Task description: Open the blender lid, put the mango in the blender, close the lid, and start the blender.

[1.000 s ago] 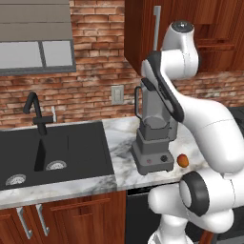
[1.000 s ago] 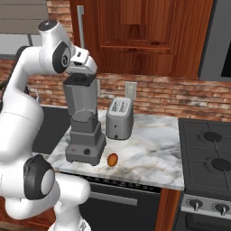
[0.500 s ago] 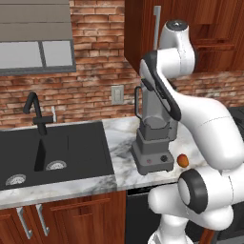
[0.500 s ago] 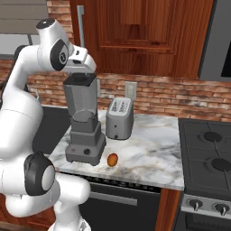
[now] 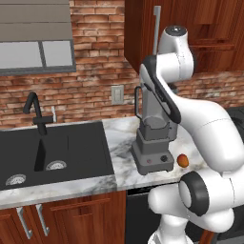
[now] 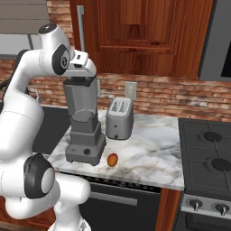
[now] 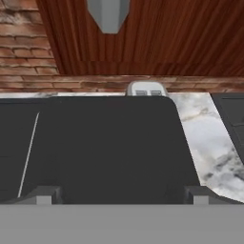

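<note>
You won't find any readable writing or brand mark on the blender (image 6: 85, 128), the toaster (image 6: 120, 118) or the cabinets; the only markings on the blender's square base are a small red button and a black knob.

Your arm rises from the base, bends high near the wooden cabinets (image 6: 135, 40), and folds back down so the hand sits right at the top of the jar. In the right base view the gripper (image 6: 82, 77) is level with the blender lid (image 6: 81, 81). In the hand view the two fingertips (image 7: 44, 194) stand far apart at the lower edge, spread about as wide as the dark lid (image 7: 107, 147) between them; the jaws are wide open and you cannot tell whether they touch the lid's sides. The lid is on the jar.

The blender stands on the marble counter (image 6: 149, 149), between the sink (image 5: 52, 147) and the toaster. The mango (image 6: 113, 159) lies on the counter just beside the blender's base, towards the counter's front edge, apart from the gripper
</note>
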